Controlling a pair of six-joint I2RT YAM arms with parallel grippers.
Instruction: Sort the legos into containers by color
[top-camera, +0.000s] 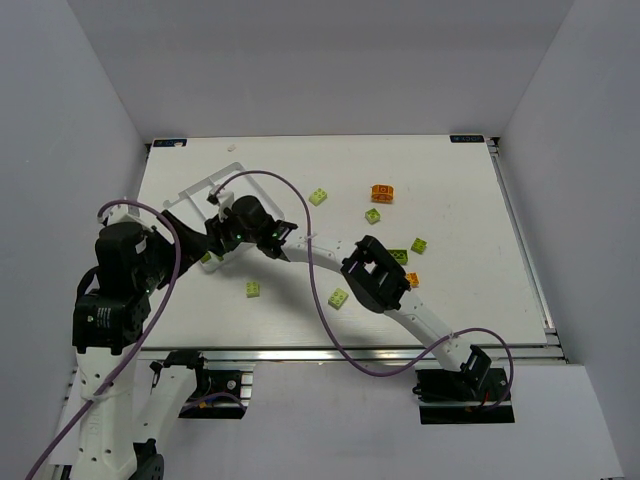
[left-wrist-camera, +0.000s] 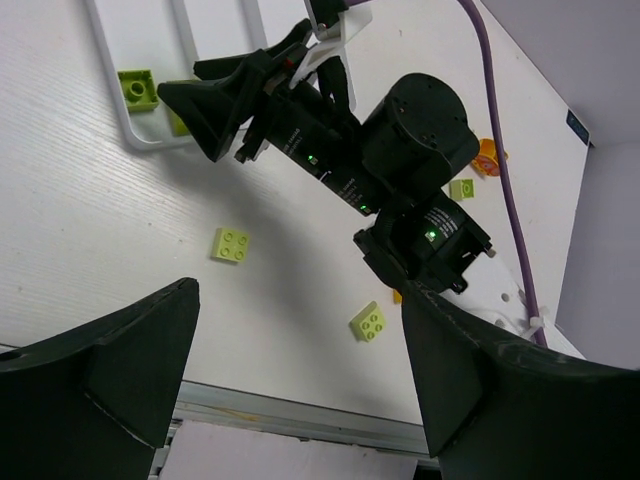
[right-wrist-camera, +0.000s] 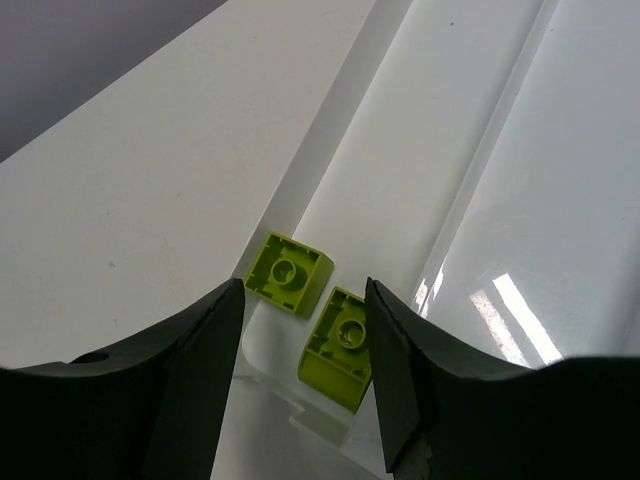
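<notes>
Right wrist view: the right tool (right-wrist-camera: 303, 300) stands apart over two upturned lime legos (right-wrist-camera: 290, 272) in the tray (right-wrist-camera: 440, 150), perhaps brushing one; left tool (left-wrist-camera: 298, 300) gapes wide, empty.

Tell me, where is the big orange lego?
In the top view, the big orange lego lies on the table, far back and slightly right of centre, a lime lego just nearer the arms.

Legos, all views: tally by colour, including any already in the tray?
Lime green legos: 7 (two of them in the tray)
Darker green legos: 1
Orange legos: 2
Total: 10
</notes>
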